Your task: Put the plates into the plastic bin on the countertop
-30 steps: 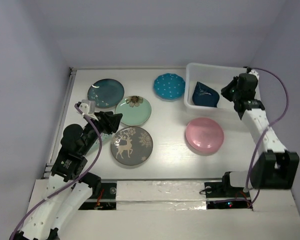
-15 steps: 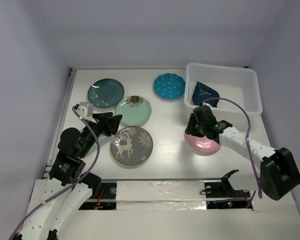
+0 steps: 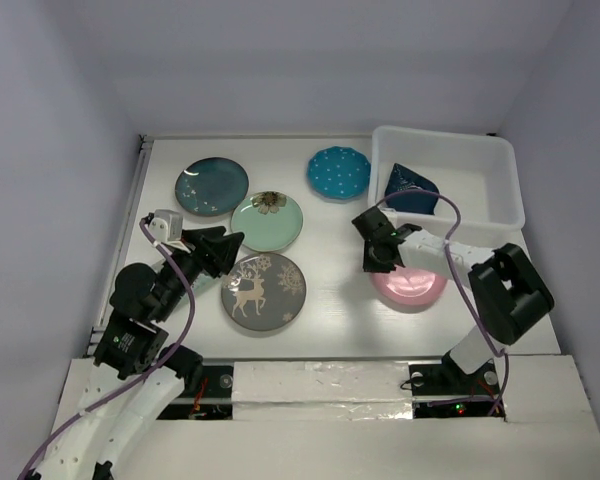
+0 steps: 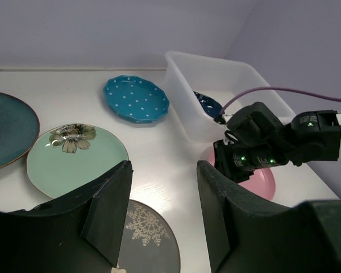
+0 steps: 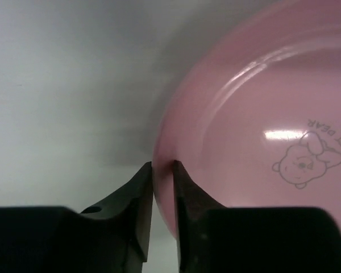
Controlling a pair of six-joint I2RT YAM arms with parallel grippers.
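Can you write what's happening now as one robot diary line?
right tool: pinching pink plate rim | left tool: open, holding nothing | bin: navy plate inside

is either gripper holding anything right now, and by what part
The right gripper pinches the pink plate by its rim, one finger on each side. The left gripper is open and holds nothing.

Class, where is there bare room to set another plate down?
Free: the translucent white plastic bin's right half, beside the navy shell-shaped plate; the white countertop strip between the grey reindeer plate and the pink round plate. Crowded: the left cluster with the dark teal plate and mint green plate.
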